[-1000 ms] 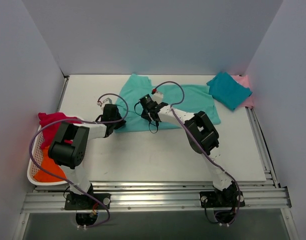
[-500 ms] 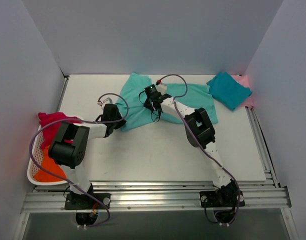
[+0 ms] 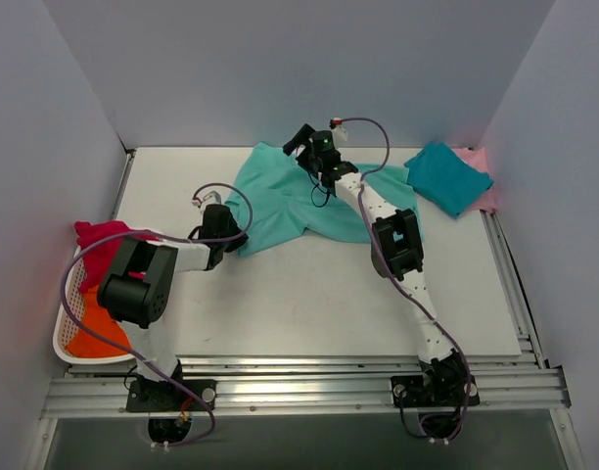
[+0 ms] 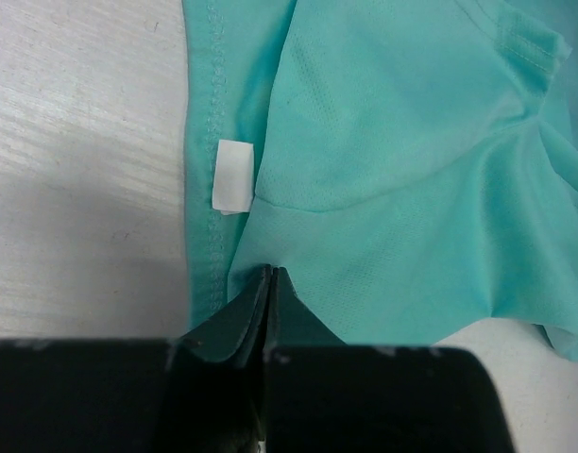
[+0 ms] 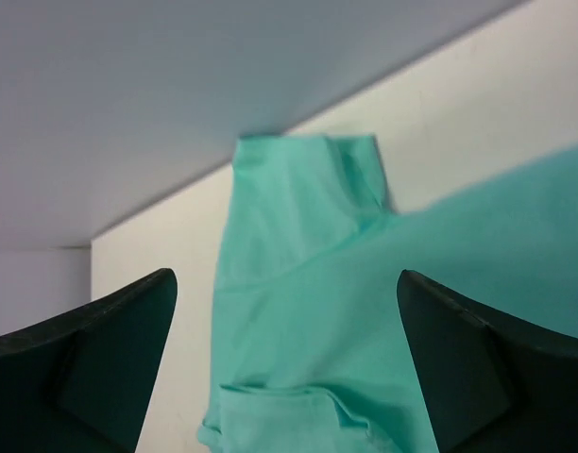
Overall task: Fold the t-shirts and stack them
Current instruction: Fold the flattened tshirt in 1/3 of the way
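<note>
The mint-green t-shirt (image 3: 280, 201) lies part-folded and rumpled on the far middle of the worktop (image 3: 309, 304), its long axis running roughly side to side. The left claw (image 4: 271, 283) is clenched on its near-left edge, cloth pinched between the tips just below a white label (image 4: 232, 175) sewn at the hem. The shirt spreads away from that claw, forward and to its right. The right claw (image 5: 284, 278) hangs over the shirt's far edge, jaws spread wide and holding nothing. From there the cloth lies below and ahead, with one sleeve reaching toward the back wall. So the left arm holds the shirt while the right is apart from it, and the next fold probably depends on the right claw descending onto a free edge. Well off to the right claw's right, a folded teal shirt (image 3: 446, 176) rests on a pale pink one (image 3: 483, 162).
</note>
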{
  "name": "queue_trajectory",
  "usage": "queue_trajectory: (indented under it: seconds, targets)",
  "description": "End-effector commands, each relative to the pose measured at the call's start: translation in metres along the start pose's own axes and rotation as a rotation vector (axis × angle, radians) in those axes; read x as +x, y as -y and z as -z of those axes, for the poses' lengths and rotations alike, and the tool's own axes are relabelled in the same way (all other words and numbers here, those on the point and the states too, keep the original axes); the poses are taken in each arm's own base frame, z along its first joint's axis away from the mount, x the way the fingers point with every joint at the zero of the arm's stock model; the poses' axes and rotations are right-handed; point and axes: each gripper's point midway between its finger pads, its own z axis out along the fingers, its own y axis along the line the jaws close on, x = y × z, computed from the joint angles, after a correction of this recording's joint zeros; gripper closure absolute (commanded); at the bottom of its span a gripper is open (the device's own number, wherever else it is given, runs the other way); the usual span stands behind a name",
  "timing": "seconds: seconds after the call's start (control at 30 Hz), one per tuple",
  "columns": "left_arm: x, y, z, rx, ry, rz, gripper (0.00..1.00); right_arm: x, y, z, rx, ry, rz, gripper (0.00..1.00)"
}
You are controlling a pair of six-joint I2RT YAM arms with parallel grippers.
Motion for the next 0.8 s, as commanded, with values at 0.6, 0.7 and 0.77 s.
queue_trajectory:
  seconds: [0.6,0.7,0.77]
  targets:
    - [-0.017,0.000,0.026,-0.054,0.006,-0.091,0.98,-0.131,0.155,0.281,0.384,0.569,0.029,0.01]
    - [-0.010,0.019,0.023,0.057,0.017,-0.079,0.98,-0.131,0.193,0.308,0.447,0.634,0.001,0.56]
    - [-0.007,0.034,0.016,0.087,0.006,-0.082,0.98,-0.127,0.216,0.309,0.501,0.620,-0.044,1.00]
